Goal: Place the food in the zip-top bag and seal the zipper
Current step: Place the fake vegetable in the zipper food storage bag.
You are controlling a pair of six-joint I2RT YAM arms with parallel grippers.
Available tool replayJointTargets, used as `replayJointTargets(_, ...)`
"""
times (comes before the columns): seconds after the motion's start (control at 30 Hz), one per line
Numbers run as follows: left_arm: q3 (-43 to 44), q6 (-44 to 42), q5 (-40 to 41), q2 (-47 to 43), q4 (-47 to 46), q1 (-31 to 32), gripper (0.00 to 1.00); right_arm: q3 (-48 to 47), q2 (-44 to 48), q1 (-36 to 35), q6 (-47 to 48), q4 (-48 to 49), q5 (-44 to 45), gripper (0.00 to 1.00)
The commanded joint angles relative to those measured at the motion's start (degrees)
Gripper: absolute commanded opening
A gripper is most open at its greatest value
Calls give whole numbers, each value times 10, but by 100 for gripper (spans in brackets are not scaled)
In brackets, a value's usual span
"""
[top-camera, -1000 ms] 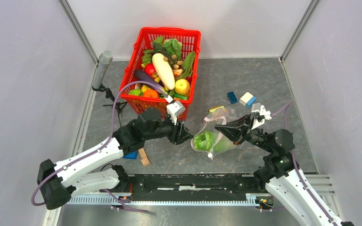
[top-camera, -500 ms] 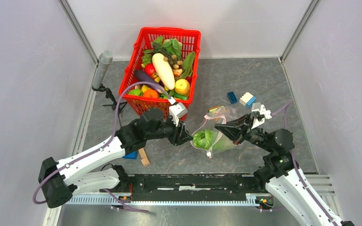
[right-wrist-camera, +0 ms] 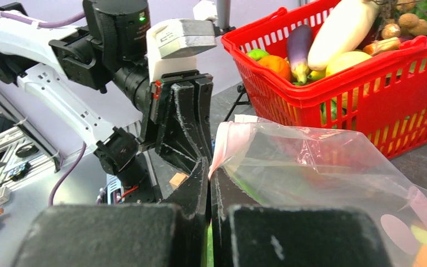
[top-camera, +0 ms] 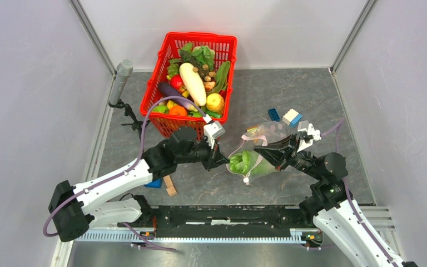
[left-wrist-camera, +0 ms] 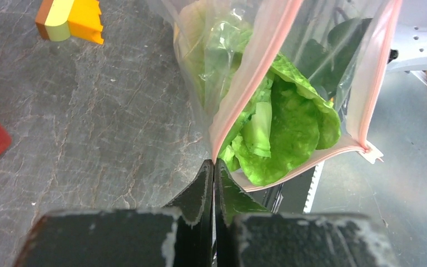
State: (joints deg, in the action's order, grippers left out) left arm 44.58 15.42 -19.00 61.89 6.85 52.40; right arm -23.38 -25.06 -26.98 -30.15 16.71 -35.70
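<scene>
Pink zipper is pinched in the left gripper, its jaws clamped flat together. The right gripper clenches the opposite mouth edge. Between them, near the table's middle, the zip-top bag holds 1 green cabbage. The white radish and eggplant lie in the red basket beyond.

The top camera looks down from above and behind the arm bases and takes in the whole desk, with the red basket at its far end. The left wrist camera looks steeply down past the left gripper, very near the bag. The right wrist camera looks low and level past the right gripper toward the left arm and the basket. All three views share the bag.
</scene>
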Motion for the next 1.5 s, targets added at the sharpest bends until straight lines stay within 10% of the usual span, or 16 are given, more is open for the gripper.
replayJointTargets(0.0, 6, 19, -30, -11, -51, -2, 2, -12, 8, 0, 19, -6, 43, 0)
replayJointTargets(0.73, 148, 26, 92, -31, 79, -24, 2, -99, 22, 0, 23, -65, 75, 0)
replayJointTargets(1.13, 154, 41, 57, -18, 21, -26, 8, -234, -14, 0, 11, -283, 237, 0)
replayJointTargets(1.2, 162, 34, 58, -7, 19, -27, 35, -226, -18, 0, 20, -288, 238, 0)
replayJointTargets(1.47, 190, 7, 63, 10, 28, -53, 75, -175, -32, 0, 24, -236, 202, 0)
